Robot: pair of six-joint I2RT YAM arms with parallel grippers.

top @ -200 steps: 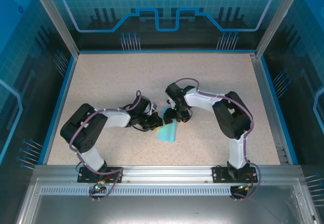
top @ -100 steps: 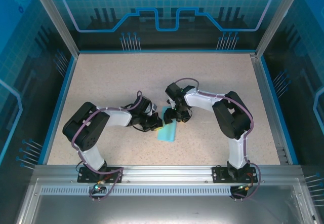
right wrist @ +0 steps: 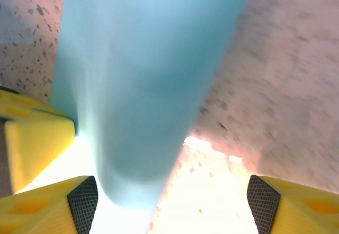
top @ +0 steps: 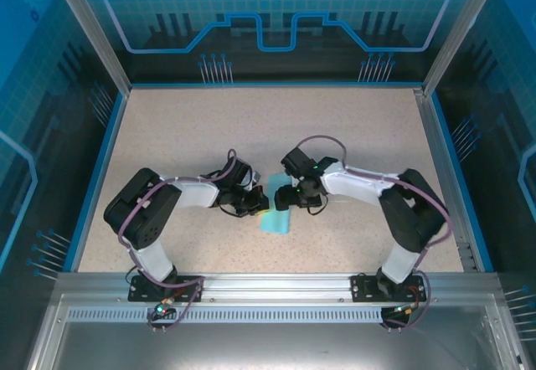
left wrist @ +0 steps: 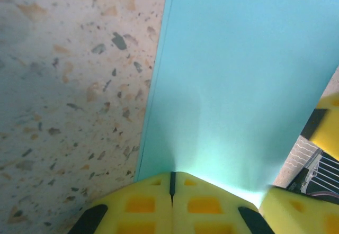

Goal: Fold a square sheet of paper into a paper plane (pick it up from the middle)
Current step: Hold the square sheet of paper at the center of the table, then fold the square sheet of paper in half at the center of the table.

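Speckled beige tabletop [top: 167, 136] with a matte stone-look finish, blue printed back panel [top: 352, 10] behind it. Left gripper [top: 256, 206] sits low, just left of table centre. The top view can't resolve its jaws, but the left wrist view can: yellow waffle-pattern pads [left wrist: 143, 205] are pressed together with only a hairline seam, clamped on the near edge of the paper sheet [top: 275, 219]. The sheet is thin, matte, light cyan and unmarked. From above it reads as a narrow folded strip near table centre, between the two grippers and running toward the arm bases. The left wrist view adds a doubled layer along its long left edge, and the right wrist view adds soft curved shading, so it looks bowed rather than flat. Right gripper [top: 290, 199] is just right of the sheet's far end. Its wrist view shows yellow fingers with black mesh-textured tips [right wrist: 82, 199] spread wide; the sheet's end lies between them, nothing pinched, and one of the left arm's yellow fingers shows at the picture's left edge. Versus a second ago, the right arm's elbow has swung out toward the right table edge and its wrist has shifted slightly. The sheet is in the same spot and the left arm has barely changed.
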